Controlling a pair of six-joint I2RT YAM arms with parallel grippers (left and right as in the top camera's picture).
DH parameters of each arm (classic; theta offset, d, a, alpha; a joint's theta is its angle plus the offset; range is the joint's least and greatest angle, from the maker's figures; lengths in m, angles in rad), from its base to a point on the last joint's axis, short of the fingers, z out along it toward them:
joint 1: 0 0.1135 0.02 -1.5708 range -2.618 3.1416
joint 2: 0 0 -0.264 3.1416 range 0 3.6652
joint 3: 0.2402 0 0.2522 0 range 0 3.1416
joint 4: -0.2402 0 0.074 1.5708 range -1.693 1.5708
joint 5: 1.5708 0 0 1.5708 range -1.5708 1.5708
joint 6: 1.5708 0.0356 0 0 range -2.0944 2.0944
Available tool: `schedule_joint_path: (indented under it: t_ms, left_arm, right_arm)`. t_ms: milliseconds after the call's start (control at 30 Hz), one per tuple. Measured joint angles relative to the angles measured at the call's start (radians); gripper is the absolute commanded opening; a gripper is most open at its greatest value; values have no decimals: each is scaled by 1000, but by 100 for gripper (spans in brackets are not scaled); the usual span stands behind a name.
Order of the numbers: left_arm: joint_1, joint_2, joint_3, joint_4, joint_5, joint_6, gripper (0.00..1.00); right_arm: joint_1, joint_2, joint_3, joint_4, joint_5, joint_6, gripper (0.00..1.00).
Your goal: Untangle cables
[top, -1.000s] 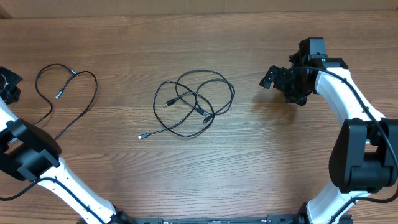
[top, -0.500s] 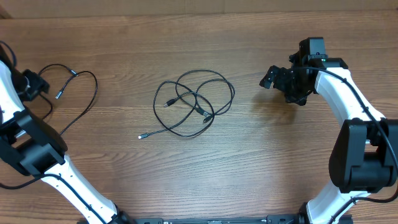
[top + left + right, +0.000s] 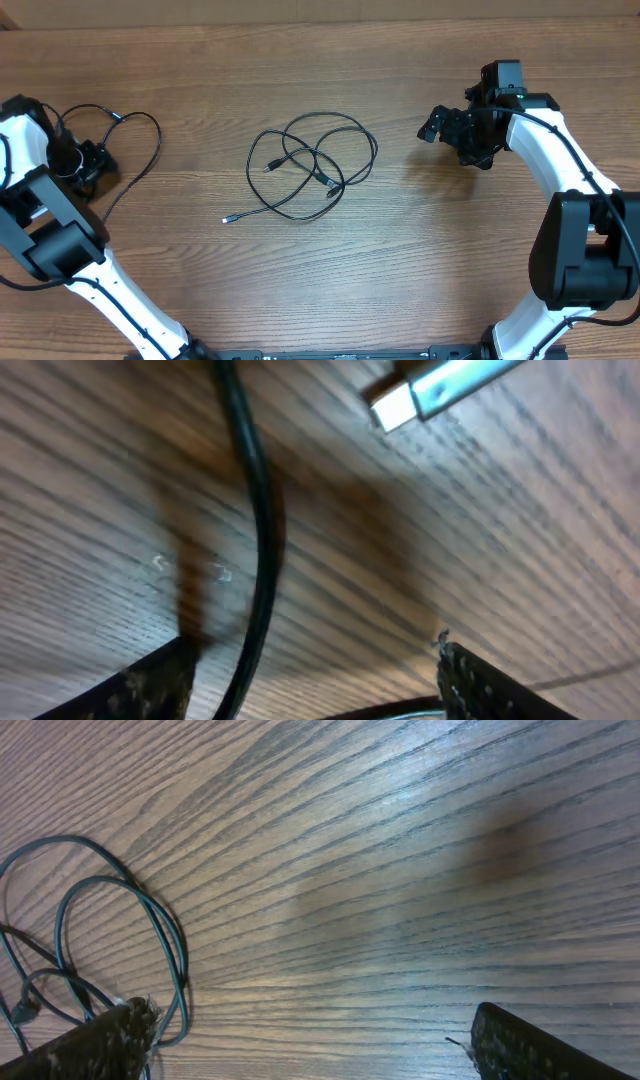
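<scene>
Your left gripper (image 3: 310,675) has just gone from clamped to jaws apart near the table's (image 3: 200,290) left edge. The freed cable (image 3: 255,510) lies loose between its fingers, silver plug (image 3: 440,385) beyond. Likely one cord separated. The tangle (image 3: 312,165) remains mid-table; right gripper (image 3: 315,1045) wide open, empty

The top camera looks straight down from high up on most of the table (image 3: 400,280). The left wrist camera is very close to the wood by the left edge, so the lone cable (image 3: 264,510) and its silver plug (image 3: 440,385) look big and blurry. The right wrist camera, nearer the right edge, looks slanting toward the middle. It catches the tangled cables (image 3: 178,955), which the top camera sees too.
</scene>
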State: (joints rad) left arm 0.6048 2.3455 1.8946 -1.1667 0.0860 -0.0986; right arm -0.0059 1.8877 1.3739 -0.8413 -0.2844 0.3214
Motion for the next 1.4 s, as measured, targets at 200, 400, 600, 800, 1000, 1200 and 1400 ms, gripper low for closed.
schedule_joint_path:
  t_ms: [200,400,600,800,1000,1200,1400]
  left_arm:
    - [-3,-10,-17,13,8,75,98]
    - [-5,-12,-19,27,-46,93,85]
    - [-5,-11,-19,58,-71,227,84]
    - [-2,-13,-16,47,49,455,89]
    - [0,-15,-16,39,167,616,97]
    - [-1,-34,-63,94,256,680,93]
    - [2,-87,-176,192,275,720,82]
  right_arm:
    - [0,0,0,0,0,0,100]
    - [0,0,0,1,0,0,100]
    - [0,0,0,0,0,0,100]
    - [0,0,0,0,0,0,100]
    - [0,0,0,0,0,0,100]
    - [0,0,0,0,0,0,100]
    - [0,0,0,0,0,0,100]
